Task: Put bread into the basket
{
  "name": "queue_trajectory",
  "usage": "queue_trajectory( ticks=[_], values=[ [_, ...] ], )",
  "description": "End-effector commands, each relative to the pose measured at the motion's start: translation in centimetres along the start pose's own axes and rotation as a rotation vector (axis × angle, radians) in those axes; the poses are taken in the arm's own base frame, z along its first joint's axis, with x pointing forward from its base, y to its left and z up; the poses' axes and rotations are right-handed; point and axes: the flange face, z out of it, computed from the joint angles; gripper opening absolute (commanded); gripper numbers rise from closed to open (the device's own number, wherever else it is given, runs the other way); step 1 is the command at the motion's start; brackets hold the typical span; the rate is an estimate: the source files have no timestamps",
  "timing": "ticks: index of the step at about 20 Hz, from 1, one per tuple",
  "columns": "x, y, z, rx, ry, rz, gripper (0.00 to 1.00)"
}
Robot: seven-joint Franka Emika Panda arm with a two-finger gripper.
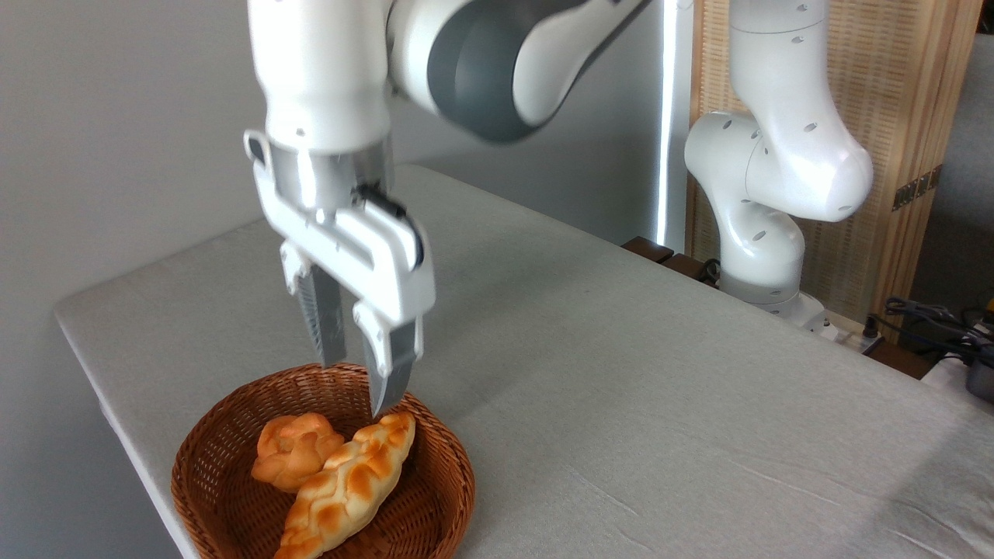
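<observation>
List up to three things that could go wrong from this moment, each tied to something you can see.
1. The open gripper hangs just above the braided loaf; dropping lower could jab it.
2. Closing might snag the loaf and lift it from the basket.
3. The basket sits near the table edge; a knock could tip it off.

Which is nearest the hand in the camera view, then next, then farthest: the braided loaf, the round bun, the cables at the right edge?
1. Braided loaf: its upper tip lies right under the hand, in the basket.
2. Round bun: lower left of the hand, beside the loaf.
3. Cables: far right, beyond the table.
</observation>
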Motion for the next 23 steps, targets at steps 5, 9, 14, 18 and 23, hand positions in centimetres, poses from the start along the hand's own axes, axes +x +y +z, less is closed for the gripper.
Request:
queue_trajectory(
  ticks=[5, 9, 14, 18, 23],
  values=[
    [-0.3, 6.7, -5.6, -0.004, -0.096, -0.023, 1.00],
    [0.1, 7.1, -6.1, 0.010, -0.103, -0.040, 1.00],
    [0.6, 5.9, -6.8, 0.019, -0.091, -0.047, 1.00],
    [1.7, 5.2, -7.7, 0.012, -0.094, -0.041, 1.00],
    [1.7, 5.4, -7.9, 0.012, -0.092, -0.035, 1.00]
  ],
)
